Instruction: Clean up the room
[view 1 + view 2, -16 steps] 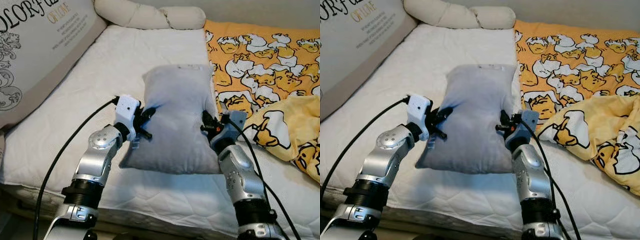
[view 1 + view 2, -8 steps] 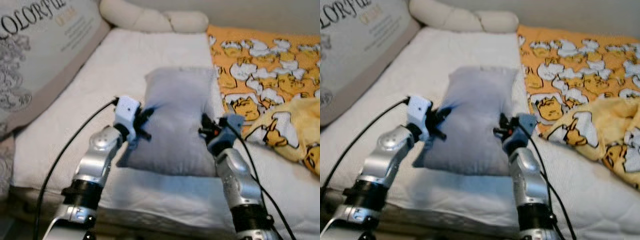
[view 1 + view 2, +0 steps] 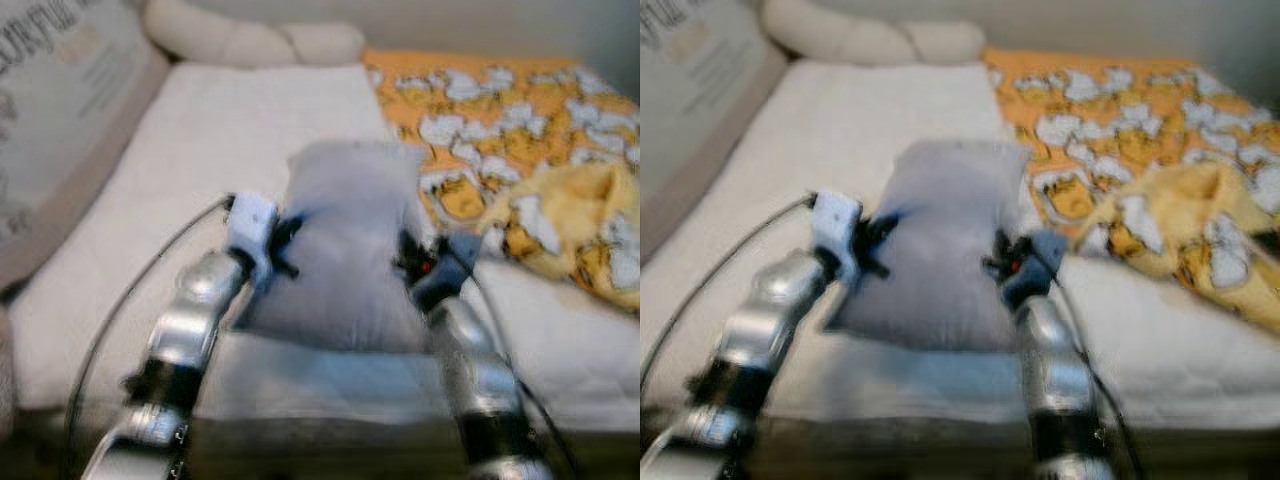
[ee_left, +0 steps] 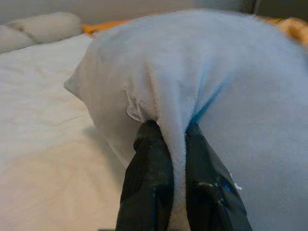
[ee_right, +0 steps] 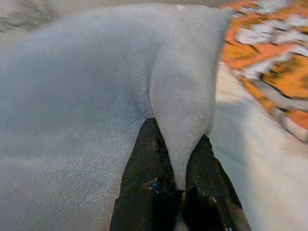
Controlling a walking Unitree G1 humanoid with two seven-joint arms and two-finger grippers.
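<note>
Holding a grey pillow (image 3: 345,240) over the white bed (image 3: 200,130), we are gripping it from both sides. Our left tool (image 4: 168,159) is clenched on a fold of the pillow's left edge, and our right tool (image 5: 175,166) is pinching a fold of its right edge. An orange duck-print blanket (image 3: 520,110) is lying to our right, and a cream bolster (image 3: 250,42) sits at the bed's far end.

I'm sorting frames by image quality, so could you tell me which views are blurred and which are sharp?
Left and right eye views: motion-blurred throughout, the duck blanket smeared. Left wrist view: sharp on the left gripper pinching the grey pillow. Right wrist view: right gripper fairly sharp, background soft.
</note>
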